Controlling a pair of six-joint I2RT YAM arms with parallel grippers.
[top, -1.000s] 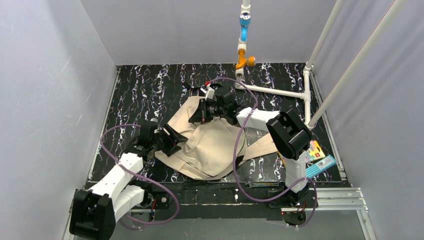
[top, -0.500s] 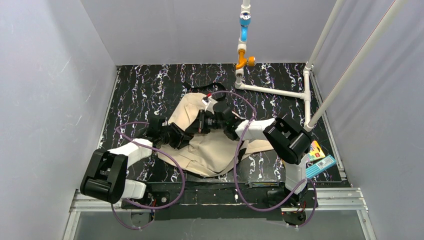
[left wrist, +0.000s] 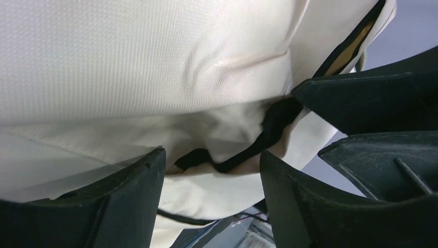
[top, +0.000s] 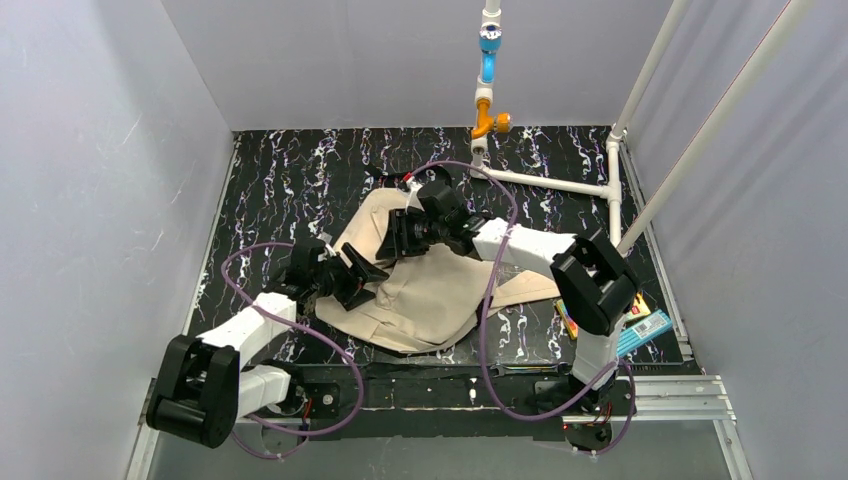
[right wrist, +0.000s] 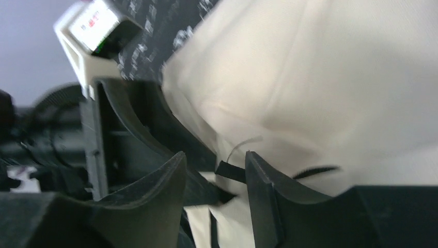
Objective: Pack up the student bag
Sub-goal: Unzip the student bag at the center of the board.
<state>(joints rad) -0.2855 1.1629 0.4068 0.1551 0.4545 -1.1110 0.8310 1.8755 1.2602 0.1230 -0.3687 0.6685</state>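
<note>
The beige student bag (top: 432,295) lies crumpled on the black marbled table between both arms. My left gripper (top: 366,272) is at its left edge and my right gripper (top: 397,238) is just above, at the bag's upper left. The left wrist view has the left gripper (left wrist: 212,161) open, with bag fabric (left wrist: 155,62) and a black loop (left wrist: 274,124) lying in the gap, not pinched. The right gripper (right wrist: 214,166) also stands open over the cloth (right wrist: 320,77), with a black strap end (right wrist: 231,172) by its right finger. The bag's opening is hidden.
Colourful books (top: 640,318) lie at the table's right edge behind the right arm's base. A white pipe frame (top: 545,182) with an orange and blue fitting (top: 488,120) stands at the back right. Grey walls close in on three sides.
The right gripper was shut on the bag fabric and now stands open, having let go. The left arm stayed at the bag's left edge. The bag has sagged flatter.
</note>
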